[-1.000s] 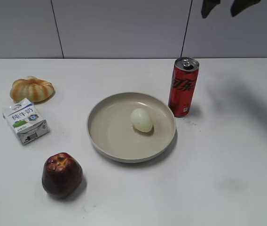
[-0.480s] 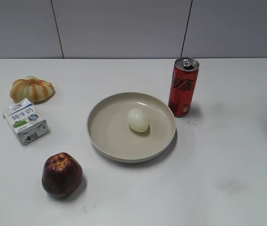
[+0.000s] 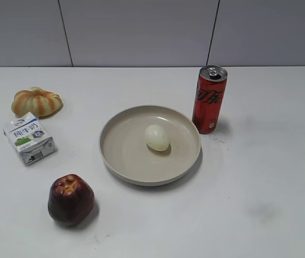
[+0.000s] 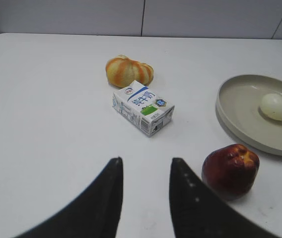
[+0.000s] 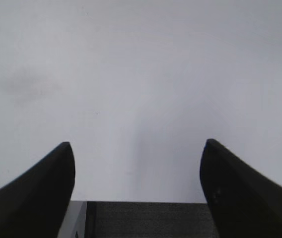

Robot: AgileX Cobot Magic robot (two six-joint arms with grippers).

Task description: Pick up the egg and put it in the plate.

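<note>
The pale egg (image 3: 157,137) lies inside the beige plate (image 3: 121,161) at the table's middle; both also show in the left wrist view, egg (image 4: 275,106) in plate (image 4: 230,119). My left gripper (image 4: 146,161) is open and empty, high over bare table left of the apple. My right gripper (image 5: 137,146) is open wide and empty over bare white table near its edge. Neither gripper shows in the exterior view.
A red cola can (image 3: 209,99) stands right behind the plate. A dark red apple (image 3: 70,199) sits front left, a milk carton (image 3: 29,138) left, and a ribbed orange bun (image 3: 36,101) behind it. The apple (image 4: 230,170), carton (image 4: 143,107) and bun (image 4: 128,71) show in the left wrist view.
The right arm's dark gripper at the top right has moved out of the exterior view. The egg has shifted slightly left inside the plate and settled.
</note>
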